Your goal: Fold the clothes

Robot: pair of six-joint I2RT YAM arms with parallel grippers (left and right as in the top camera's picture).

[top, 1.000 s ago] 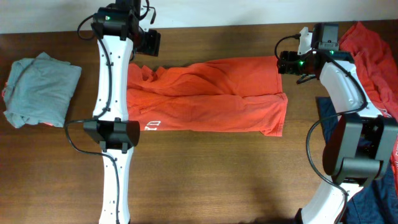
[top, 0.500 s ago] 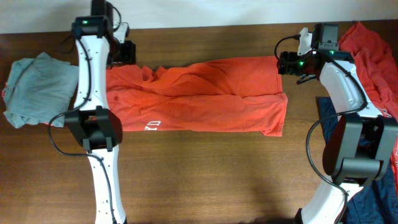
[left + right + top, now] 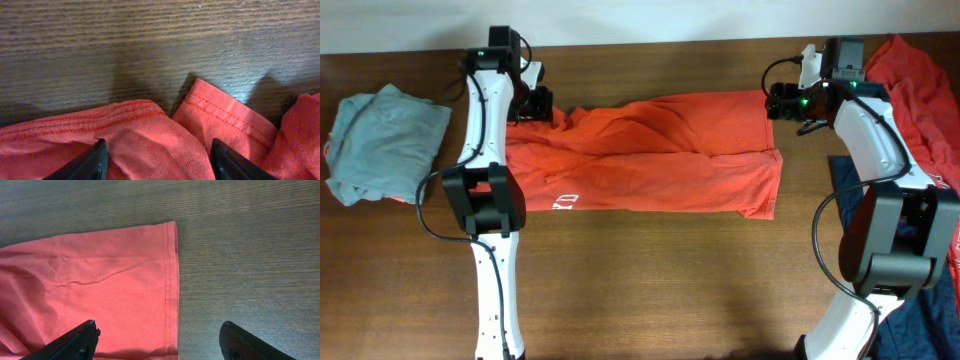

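The orange-red T-shirt lies folded lengthwise across the table, white lettering at its lower left. My left gripper is open over the shirt's bunched upper-left corner; in the left wrist view its fingers straddle a fold of red fabric. My right gripper is open over the shirt's upper-right corner; in the right wrist view its fingers span the stitched hem. A pale grey-green garment lies folded at far left. A red garment lies at far right, a navy one below it.
The wooden table extends in front of the shirt. The table's back edge meets a white wall just behind both grippers. The right arm's base stands at the right.
My left arm swung left and then back right, and its gripper is now low over the shirt's upper-left corner. The shirt's left end has stayed in place. The right arm has not moved.
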